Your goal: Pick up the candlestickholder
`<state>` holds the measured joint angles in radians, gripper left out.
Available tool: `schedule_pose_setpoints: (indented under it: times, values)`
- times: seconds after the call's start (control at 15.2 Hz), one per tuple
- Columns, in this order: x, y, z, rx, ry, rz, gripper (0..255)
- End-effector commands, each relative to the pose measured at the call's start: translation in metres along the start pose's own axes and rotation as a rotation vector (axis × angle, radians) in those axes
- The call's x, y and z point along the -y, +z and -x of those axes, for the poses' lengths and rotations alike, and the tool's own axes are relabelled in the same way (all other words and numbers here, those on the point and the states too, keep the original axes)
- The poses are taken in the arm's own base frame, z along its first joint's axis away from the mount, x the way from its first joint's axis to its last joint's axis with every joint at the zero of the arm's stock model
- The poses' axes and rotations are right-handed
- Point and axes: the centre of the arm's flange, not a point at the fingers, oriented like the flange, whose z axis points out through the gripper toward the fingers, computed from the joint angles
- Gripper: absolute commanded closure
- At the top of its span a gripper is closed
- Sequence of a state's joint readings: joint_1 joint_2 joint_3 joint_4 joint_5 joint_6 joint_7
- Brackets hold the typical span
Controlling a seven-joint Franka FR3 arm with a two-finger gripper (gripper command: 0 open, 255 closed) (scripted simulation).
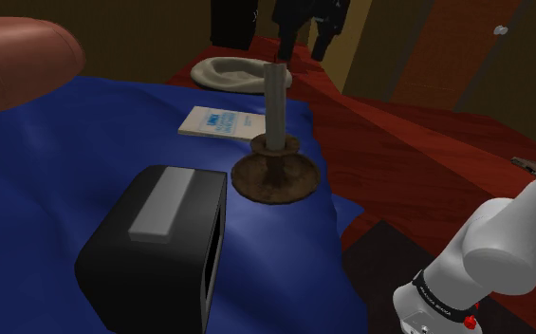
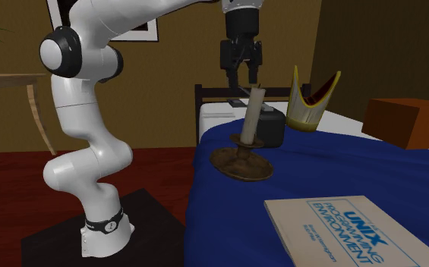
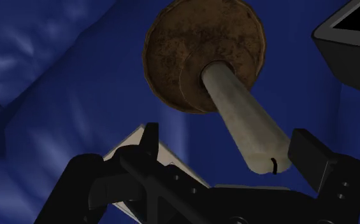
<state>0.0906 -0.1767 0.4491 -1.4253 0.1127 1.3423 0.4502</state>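
Brown walls [image 2: 167, 76] and a dark red floor [image 2: 7, 190] surround a bed under a rumpled blue cover [image 1: 66, 171]. On the cover a black box [image 1: 152, 256] lies near the brown candlestickholder [image 1: 275, 178], which stands upright and carries a pale candle [image 1: 275, 100]. A white book [image 2: 342, 231] lies close to it. The black gripper [image 2: 243, 80] hangs just above the candle's tip, fingers spread and holding nothing.

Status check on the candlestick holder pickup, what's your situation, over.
Gripper open over candle tip, nothing held. Candlestick holder standing on blue cover. Black box close beside its base.
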Motion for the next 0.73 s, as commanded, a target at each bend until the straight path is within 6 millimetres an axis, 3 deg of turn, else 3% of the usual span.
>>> schedule_pose_setpoints:
  times: [0.0, 0.53, 0.59, 0.66]
  values:
    - [0.006, -0.002, -0.001, -0.004, 0.003, -0.004, 0]
    - [0.004, 0.033, 0.001, -0.004, 0.003, -0.004, 0]
    - [0.004, 0.033, 0.0, -0.004, 0.003, -0.004, 255]
    - [0.004, 0.033, 0.0, -0.004, 0.003, -0.004, 255]
